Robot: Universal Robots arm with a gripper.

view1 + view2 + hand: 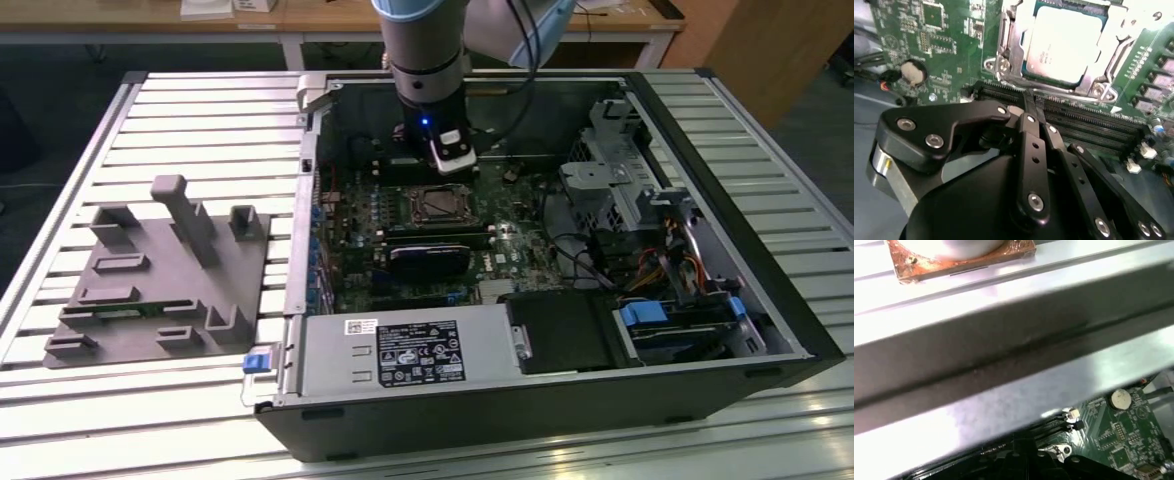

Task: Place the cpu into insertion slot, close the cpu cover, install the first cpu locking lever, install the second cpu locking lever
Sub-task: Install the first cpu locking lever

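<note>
Starting at the exterior view's left: a grey moulded fixture (158,280) lies on the slatted table (80,120), a thin green memory module in its front pockets. Moving right, the open computer case (534,410) holds the green motherboard (514,262), a labelled power supply box (400,352) along its near edge, and drive cages with cable bundles on the exterior view's right.

My arm comes down into the case, just behind the insertion slot (437,204). In the second wrist view my gripper (1031,107) has its two black fingers (1029,130) pressed together, tips meeting with nothing between them, sitting over the long memory slots (1089,125) just beside the socket.

The cpu (1064,42) lies flat in the insertion slot (1004,65), its pale metal top facing up. The cpu cover (1116,40) frames it and appears to be down around it. I judge the chip light, rigid and slick on top, fragile underneath, best held by its edges only. The cover looks like thin springy sheet metal, to be pushed on its frame rather than pinched. I cannot make out the locking levers clearly.

In the first wrist view, the case's metal wall (1004,350) passes close, with the motherboard's coin cell (1120,398) beyond.
</note>
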